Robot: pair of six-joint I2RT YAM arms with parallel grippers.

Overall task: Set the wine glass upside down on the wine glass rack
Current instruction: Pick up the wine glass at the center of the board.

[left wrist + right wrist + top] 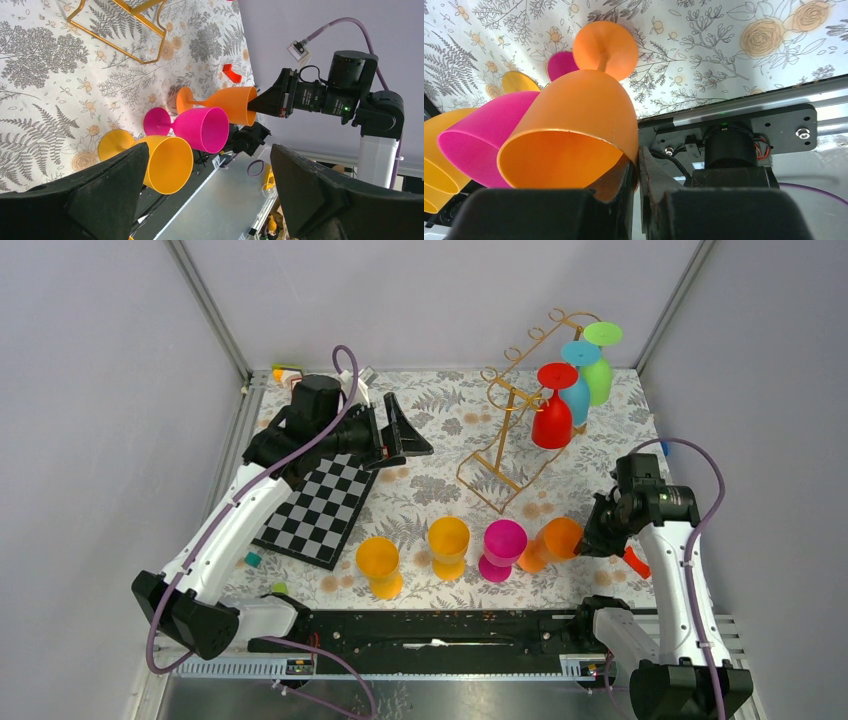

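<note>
An orange wine glass (552, 542) (225, 102) (579, 120) leans at the near right of the table, its foot toward the cloth and its mouth toward my right gripper (588, 538) (636, 162). That gripper is shut on the glass's rim, one finger inside the bowl and one outside. The gold wire wine glass rack (515, 420) (125, 30) stands at the back right, with a red glass (551, 410), a blue glass (578, 375) and a green glass (600, 365) hanging upside down on it. My left gripper (405, 435) (210, 170) hovers open at the back left, holding nothing.
A pink glass (500, 548) and two yellow glasses (448, 545) (380, 565) stand in a row left of the orange one. A checkerboard (320, 510) lies under the left arm. A small red block (636, 562) sits by the right arm. Walls close the sides.
</note>
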